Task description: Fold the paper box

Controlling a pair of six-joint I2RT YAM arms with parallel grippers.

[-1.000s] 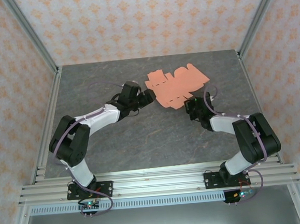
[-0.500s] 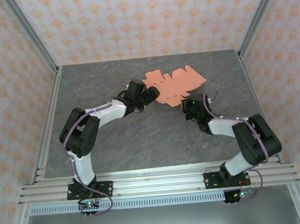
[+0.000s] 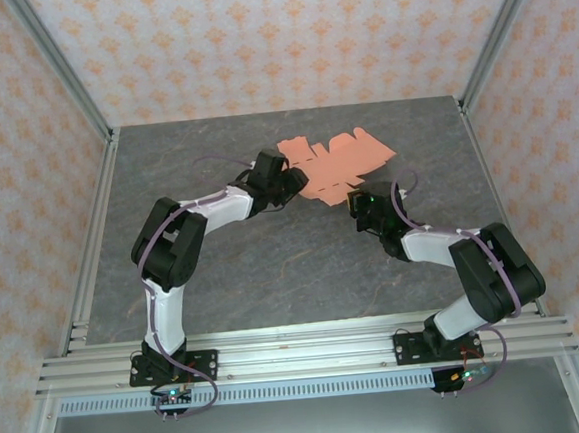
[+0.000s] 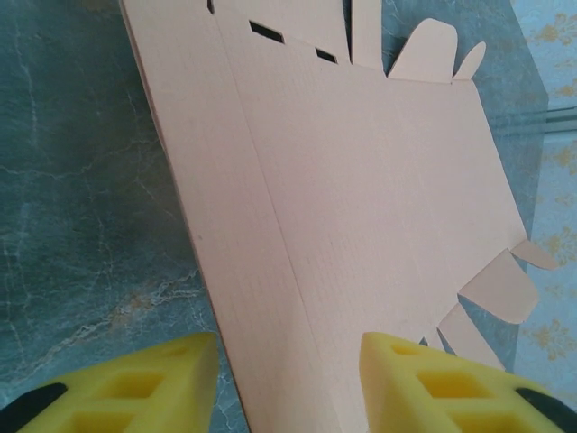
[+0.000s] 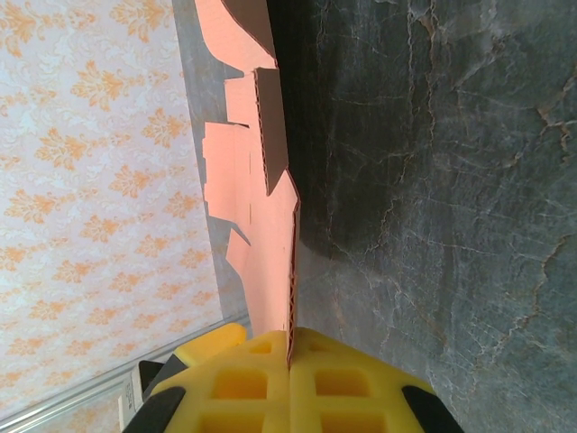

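From above, one paper box (image 3: 337, 163) is seen as a flat, unfolded salmon sheet on the grey tabletop (image 3: 274, 268), toward 12 o'clock and a little right of centre. Two arms are counted. The left hand (image 3: 292, 183) is placed at the sheet's 8 o'clock edge and the right hand (image 3: 357, 203) at its 5 o'clock edge.

In the left wrist view, two yellow fingers (image 4: 135, 392) are seen apart, and the sheet's near edge runs between them. The hand is partly open, and whether the card is touched cannot be told. Two slots are cut near the sheet's 12 o'clock end.

In the right wrist view, two yellow fingers (image 5: 352, 388) are pressed together on the sheet's edge, so the paper box is pinched and lifted on edge.
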